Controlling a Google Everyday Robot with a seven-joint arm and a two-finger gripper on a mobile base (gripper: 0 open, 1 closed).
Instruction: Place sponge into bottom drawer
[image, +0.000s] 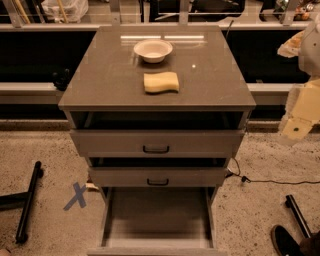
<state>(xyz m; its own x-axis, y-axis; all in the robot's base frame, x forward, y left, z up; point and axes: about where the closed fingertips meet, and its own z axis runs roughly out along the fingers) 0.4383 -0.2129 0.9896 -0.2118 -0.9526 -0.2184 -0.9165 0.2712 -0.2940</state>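
sponge (161, 82) laid on surface (100, 85) near bowl (153, 50), bottom drawer (157, 220) pulled out, speckled floor (260, 210), claw (296, 127) held at right edge, wide open

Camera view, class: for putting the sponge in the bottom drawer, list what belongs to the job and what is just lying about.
Job: sponge on cabinet; bottom drawer, pulled open; end effector at right edge.
Lying about: white bowl; tape cross on floor.
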